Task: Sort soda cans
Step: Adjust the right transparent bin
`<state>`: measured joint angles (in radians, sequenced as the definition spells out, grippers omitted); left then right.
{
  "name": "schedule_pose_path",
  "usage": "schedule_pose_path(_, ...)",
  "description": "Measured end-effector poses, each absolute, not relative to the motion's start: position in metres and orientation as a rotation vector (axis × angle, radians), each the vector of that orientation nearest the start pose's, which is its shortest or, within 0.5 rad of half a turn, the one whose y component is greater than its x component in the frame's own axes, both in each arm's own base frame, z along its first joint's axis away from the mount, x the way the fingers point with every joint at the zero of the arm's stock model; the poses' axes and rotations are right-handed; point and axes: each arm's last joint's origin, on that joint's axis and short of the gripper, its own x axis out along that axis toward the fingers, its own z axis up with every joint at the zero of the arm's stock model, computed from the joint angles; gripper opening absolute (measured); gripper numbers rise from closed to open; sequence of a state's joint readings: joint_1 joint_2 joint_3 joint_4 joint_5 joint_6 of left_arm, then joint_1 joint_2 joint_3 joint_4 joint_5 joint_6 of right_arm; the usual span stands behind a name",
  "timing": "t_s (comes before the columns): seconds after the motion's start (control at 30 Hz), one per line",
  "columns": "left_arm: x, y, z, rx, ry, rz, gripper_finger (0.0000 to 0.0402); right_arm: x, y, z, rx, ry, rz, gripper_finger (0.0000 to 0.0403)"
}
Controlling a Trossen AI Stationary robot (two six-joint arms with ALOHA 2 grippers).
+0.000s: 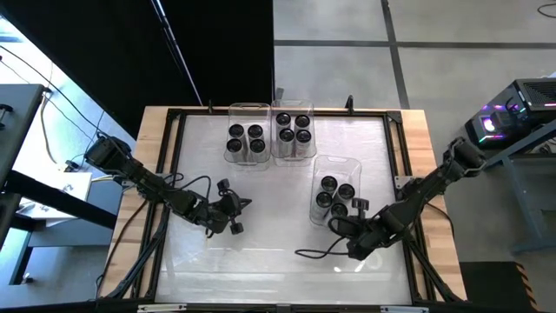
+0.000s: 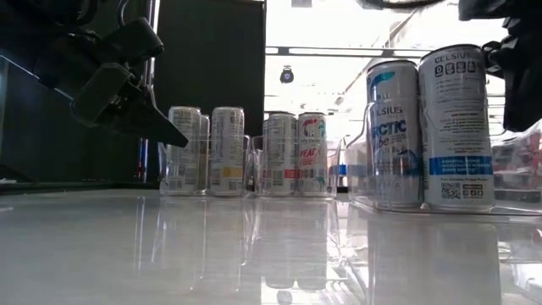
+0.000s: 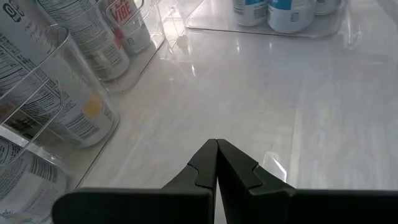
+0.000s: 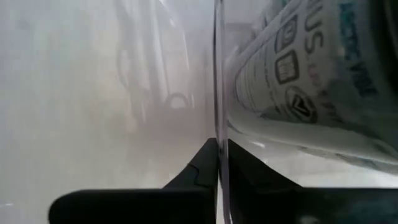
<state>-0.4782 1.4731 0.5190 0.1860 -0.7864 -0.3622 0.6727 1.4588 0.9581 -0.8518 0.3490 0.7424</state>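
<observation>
Seen from above, L to R: the left gripper (image 1: 234, 209) is hovering over the bare white tabletop (image 1: 261, 187), L of centre, fingers pressed together w/ nothing between them; the left wrist view is showing the two dark tips meeting at a point (image 3: 216, 144). In the low view it is hanging above the table at upper L (image 2: 165, 127), clear of everything.

Toward the back edge, two clear plastic trays are sitting side by side, touching or nearly so. The back-left tray (image 1: 248, 109) is holding four soda cans (image 1: 246, 139), upright, in a 2x2 block. The back-middle tray (image 1: 293, 106) is holding four more cans (image 1: 294, 128), also upright.

R of centre, nearer the front, a third clear tray (image 1: 339, 163) is holding four upright cans (image 1: 335, 196); in the low view two of them are showing as white Celsius cans w/ blue bands (image 2: 456, 127), close to the camera.

The right gripper (image 1: 358, 222) is sitting at that tray's front end, jaws clamped shut on the tray's thin clear wall; the right wrist view is showing the wall edge (image 4: 219, 93) running straight down between the closed fingertips (image 4: 205, 158), w/ a can label (image 4: 298, 81) just behind the plastic.

All twelve cans are standing inside trays; the light wood table frame (image 1: 156, 130) is bordering the white surface.
</observation>
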Motion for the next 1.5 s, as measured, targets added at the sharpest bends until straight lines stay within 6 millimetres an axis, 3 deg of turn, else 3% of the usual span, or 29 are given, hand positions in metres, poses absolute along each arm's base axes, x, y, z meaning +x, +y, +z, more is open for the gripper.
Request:
schedule_pose_path(0.3,0.230,-0.096,0.140,0.107,0.554,0.397,0.0000,0.203,0.132,0.209,-0.092,1.260,-0.254,0.0004)
schedule_pose_path(0.7,0.230,-0.096,0.140,0.107,0.555,0.397,0.0000,0.204,0.097,0.220,-0.209,1.334,-0.231,0.0001)
schedule_pose_path(0.97,0.230,-0.095,0.140,0.106,0.554,0.406,0.0000,0.209,0.060,0.228,-0.318,1.394,-0.191,0.0001)
schedule_pose_path(1.13,0.231,-0.093,0.140,0.105,0.554,0.415,0.0000,0.215,0.033,0.221,-0.331,1.424,-0.187,0.0001)
schedule_pose_path(1.5,0.233,-0.094,0.142,0.081,0.523,0.402,0.0000,0.200,-0.006,0.213,-0.345,1.404,-0.097,0.0000)
